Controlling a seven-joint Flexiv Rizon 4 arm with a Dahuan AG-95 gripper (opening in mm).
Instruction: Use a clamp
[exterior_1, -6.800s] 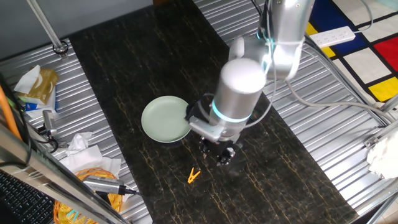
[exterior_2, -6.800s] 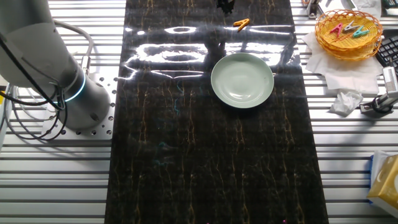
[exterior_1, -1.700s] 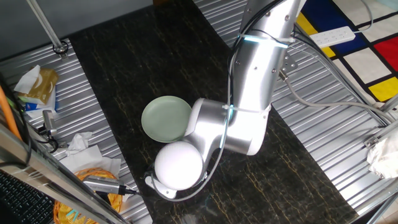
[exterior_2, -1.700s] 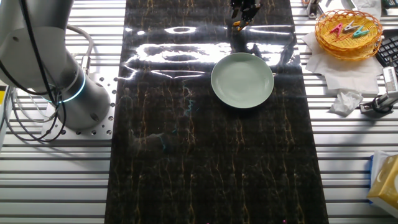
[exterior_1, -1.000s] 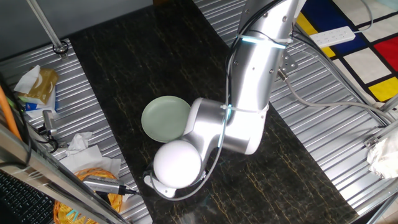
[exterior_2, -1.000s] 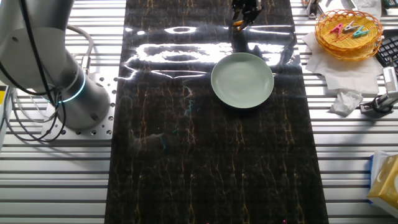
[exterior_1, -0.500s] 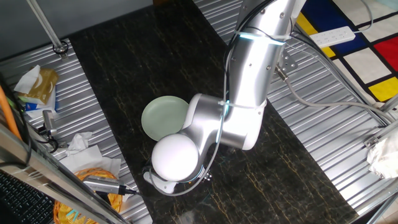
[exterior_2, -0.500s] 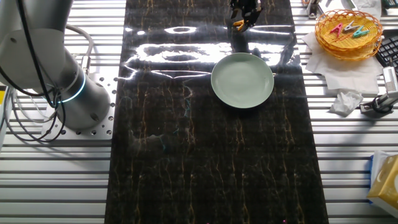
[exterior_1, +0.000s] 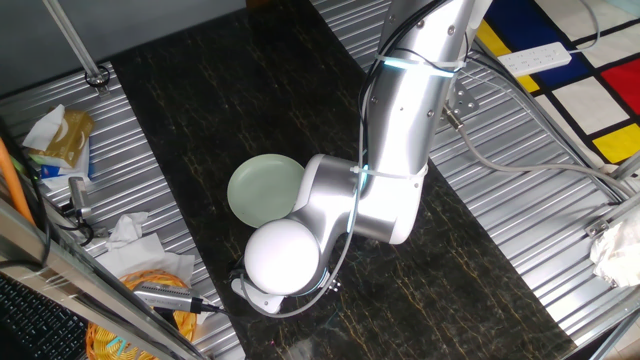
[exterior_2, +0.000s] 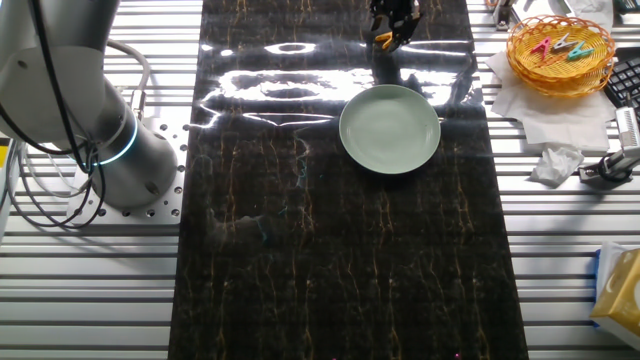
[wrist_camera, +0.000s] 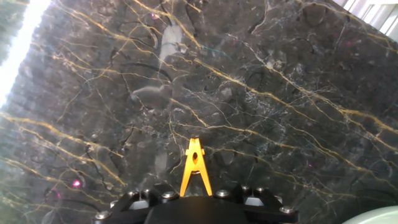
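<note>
The clamp (wrist_camera: 194, 165) is a tiny orange clip. In the hand view it points away from me over the dark marble table (wrist_camera: 267, 74), with its two splayed prongs running back between my gripper's (wrist_camera: 194, 198) fingers. The gripper looks open around those prongs. In the other fixed view the gripper (exterior_2: 395, 18) is at the far table edge, with the clamp (exterior_2: 384, 40) showing orange at its tip, above the pale green plate (exterior_2: 390, 128). In one fixed view my arm (exterior_1: 385, 190) hides the gripper and the clamp; the plate (exterior_1: 258, 190) lies to its left.
A wicker basket (exterior_2: 560, 50) with coloured clips stands on white paper at the right of the dark table. Crumpled tissue (exterior_2: 555, 165) and tools lie on the ribbed metal top beside it. The robot base (exterior_2: 100, 120) stands at the left.
Several seconds ago the clamp lay free on the table, apart from the gripper. Now the gripper is around it. Over the last second the arm has shifted only slightly.
</note>
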